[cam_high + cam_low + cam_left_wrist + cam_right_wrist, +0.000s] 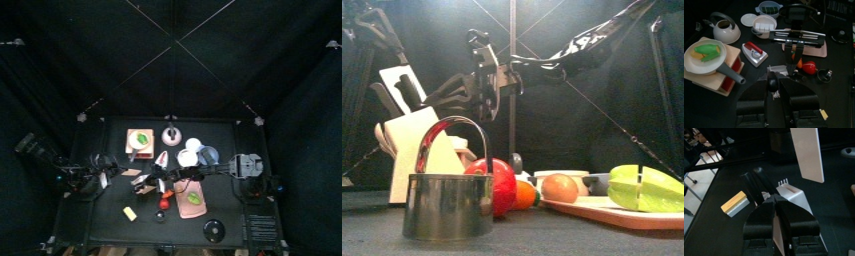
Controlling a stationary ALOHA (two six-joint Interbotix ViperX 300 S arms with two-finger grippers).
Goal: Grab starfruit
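The starfruit is a small green oval lying on the pink board at the table's front right. The front view shows the starfruit near and large on the board. My right gripper hangs high over the knife block, left of the board, with its jaws a little open and nothing between them. In the right wrist view the right gripper looks down on the block and shows no starfruit. My left gripper rests shut at the table's left side.
A white knife block and a metal cup stand front left, with a red fruit and an orange one beside them. A pan holding a lime-green leaf piece, a kettle and a yellow block are nearby.
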